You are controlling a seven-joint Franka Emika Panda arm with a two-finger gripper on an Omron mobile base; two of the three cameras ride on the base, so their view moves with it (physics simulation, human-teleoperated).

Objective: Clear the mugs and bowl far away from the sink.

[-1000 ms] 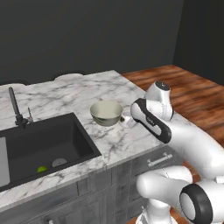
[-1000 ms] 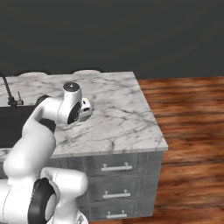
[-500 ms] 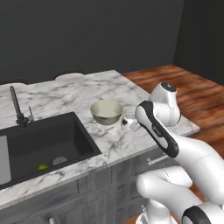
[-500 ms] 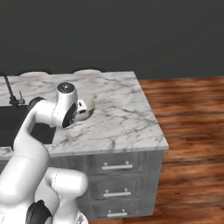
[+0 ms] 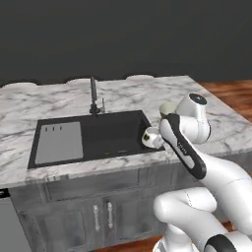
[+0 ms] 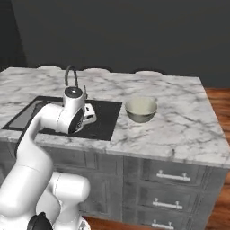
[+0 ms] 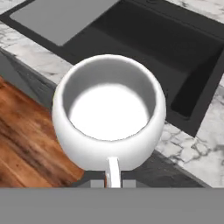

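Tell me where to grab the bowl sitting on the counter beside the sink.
Probably its rim, from straight above, one finger inside and one outside: the bowl sits upright, mouth open, and looks too wide to span across.

Legible text, labels, brands, numbers, signs: none. The surfaces in all three views show no lettering or printed characters that can be read anywhere.
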